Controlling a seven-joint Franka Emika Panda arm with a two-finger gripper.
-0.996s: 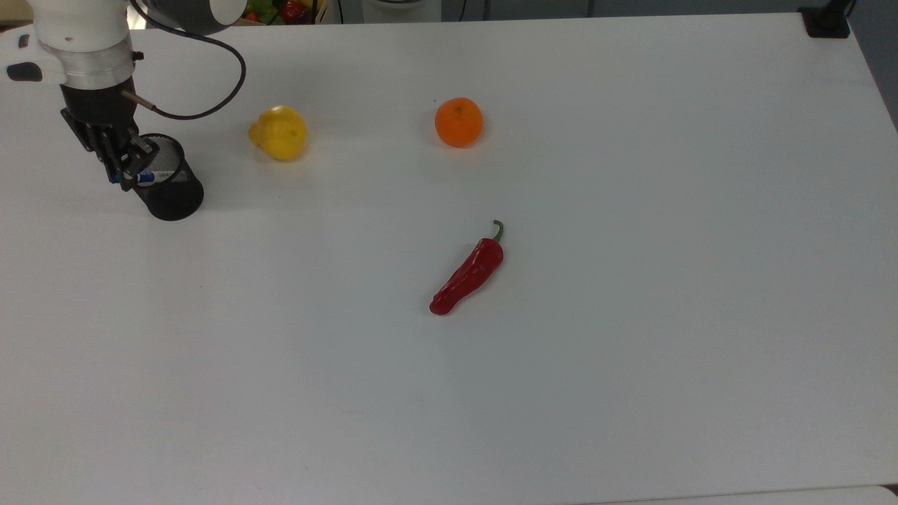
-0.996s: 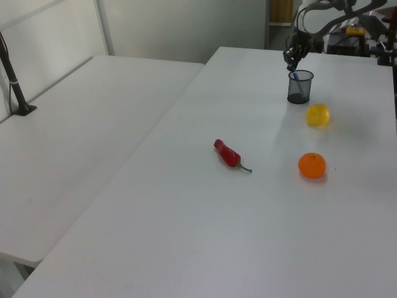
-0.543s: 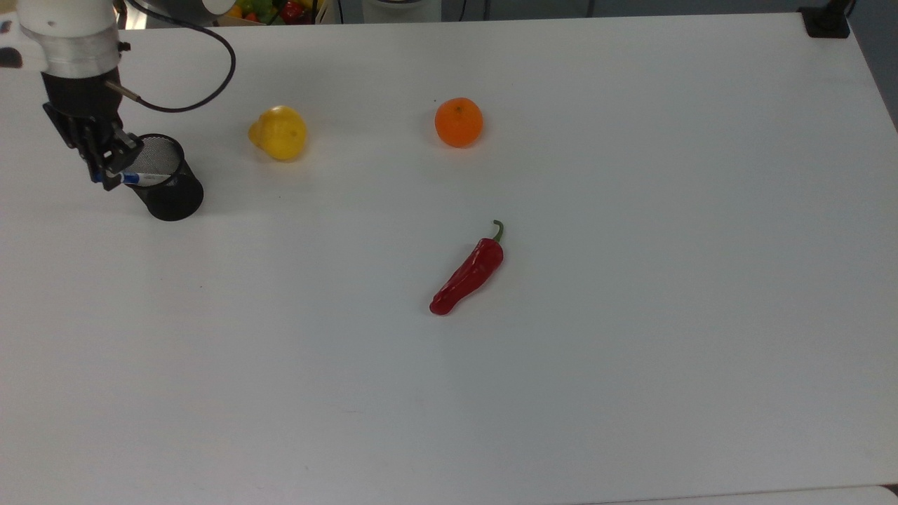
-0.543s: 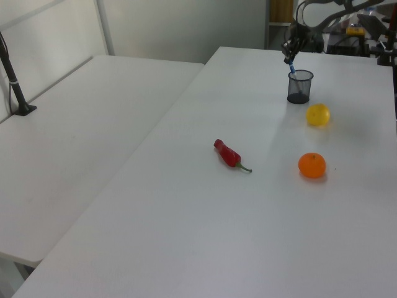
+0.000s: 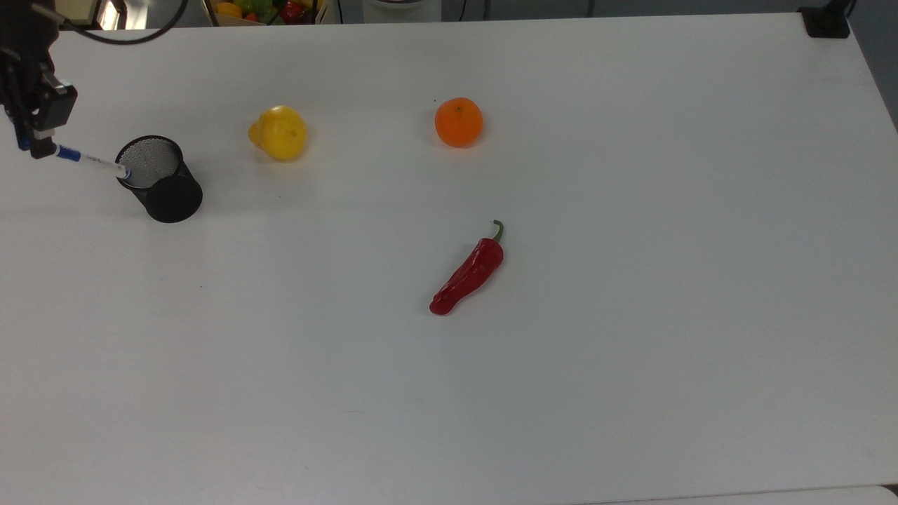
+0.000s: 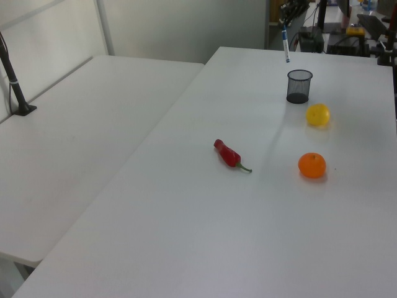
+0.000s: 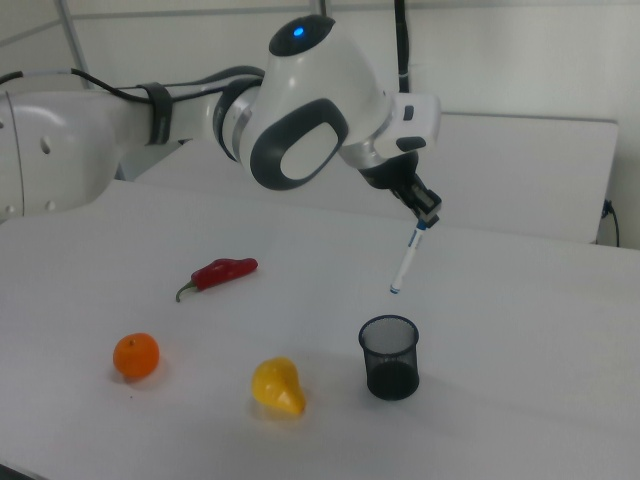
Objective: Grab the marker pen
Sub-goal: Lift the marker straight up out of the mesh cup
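Observation:
The marker pen [image 5: 90, 160] [image 6: 285, 43] [image 7: 406, 260], white with a blue cap, hangs in the air with its lower end just above the black mesh pen cup [image 5: 159, 179] [image 6: 298, 85] [image 7: 390, 356]. My gripper [image 5: 38, 137] [image 7: 427, 212] is shut on the marker's capped upper end. In the right view the marker hangs slightly tilted, clear of the cup's rim. In the top view the gripper sits at the far left edge, left of the cup.
On the white table [image 5: 561, 351] lie a yellow pear-shaped fruit [image 5: 279, 132] [image 7: 276, 387], an orange [image 5: 458, 122] [image 7: 135, 355] and a red chilli [image 5: 468, 271] [image 7: 220, 271]. A second white table [image 6: 80, 124] stands at the left view's left.
The gripper has risen with the marker pen, drawing it up out of the mesh cup; in the top view it shifted toward the left edge. The fruit and chilli stayed put.

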